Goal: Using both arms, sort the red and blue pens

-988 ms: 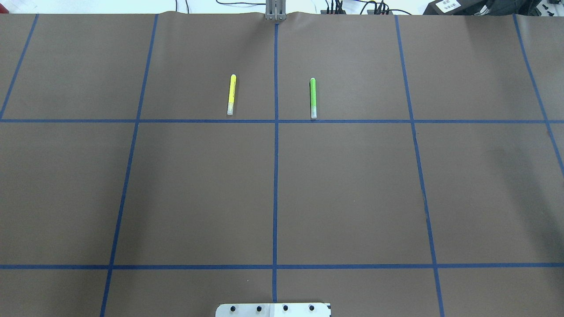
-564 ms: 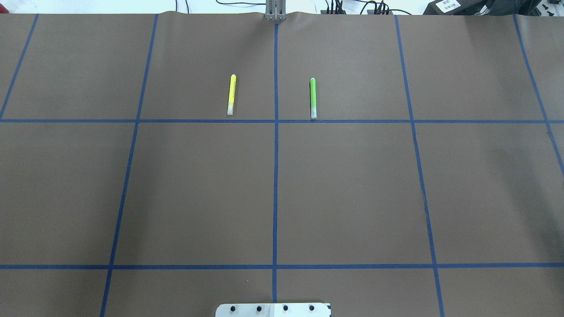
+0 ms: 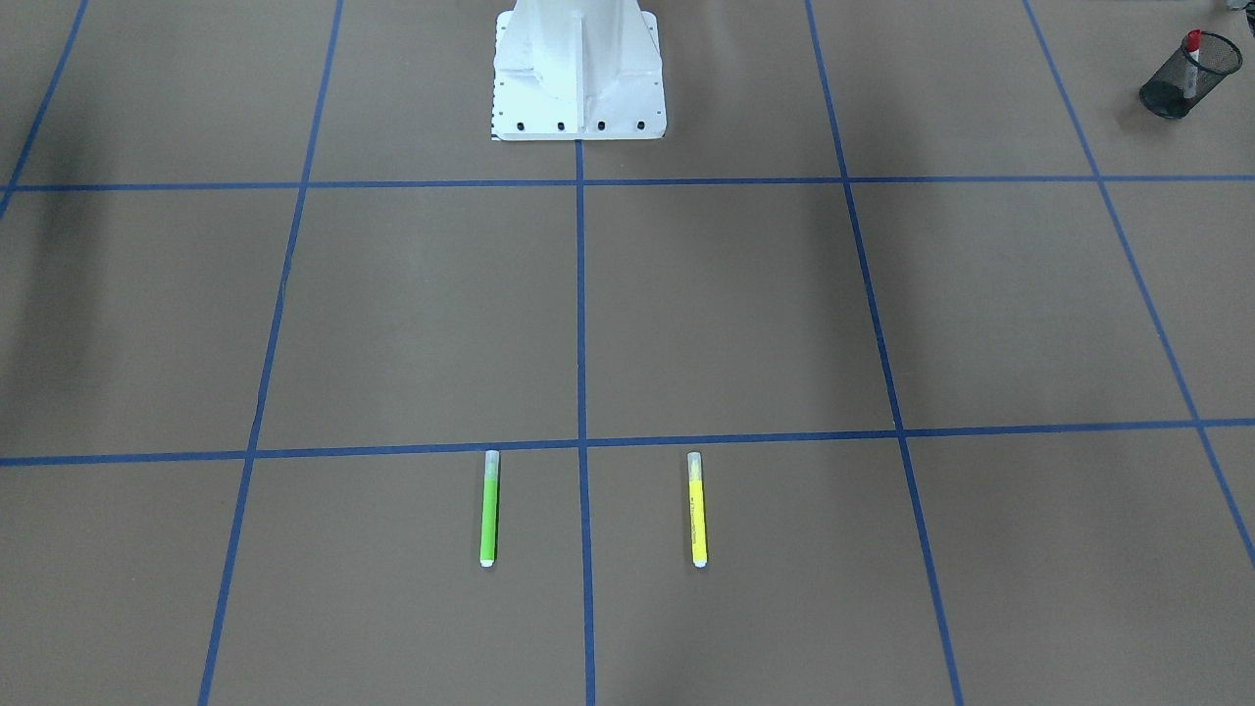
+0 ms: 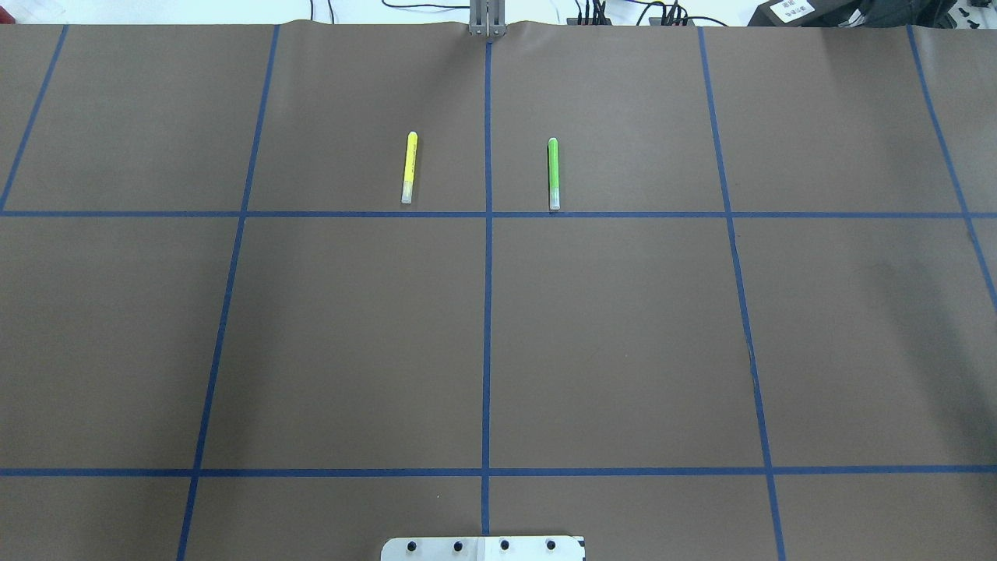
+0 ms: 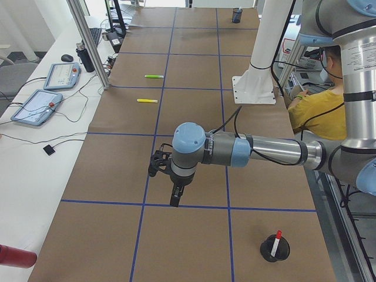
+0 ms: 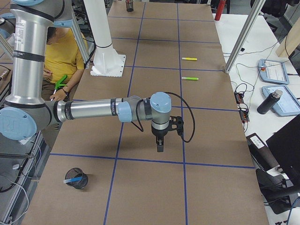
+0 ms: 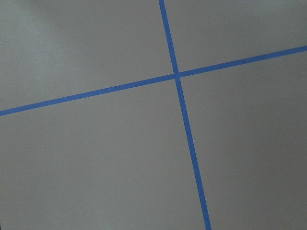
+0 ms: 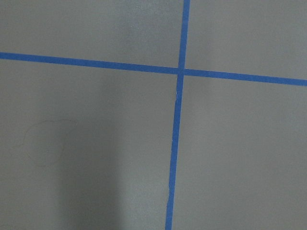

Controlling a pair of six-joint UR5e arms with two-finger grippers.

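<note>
Nothing moved; red pen (image 5: 276, 239), blue pen (image 6: 70, 180) sit cupped, sorting seems complete; retract left pincer (image 5: 174, 201), right pincer (image 6: 160, 147), closure cannot be told

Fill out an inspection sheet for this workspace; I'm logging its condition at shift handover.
Surface: brown table with a blue tape grid; no spills seen.
Job's things: red pen stands in a black mesh cup at the robot's left end; blue pen leans in a second mesh cup at its right end.
Clutter: yellow marker and green marker lie parallel, apart, either side of the centre line.
Grippers: left gripper and right gripper hover over the table; open or shut cannot be told.
Cables: black cable loops off the right wrist.
Surroundings: seated person in a yellow shirt; tablets on the side bench.
</note>
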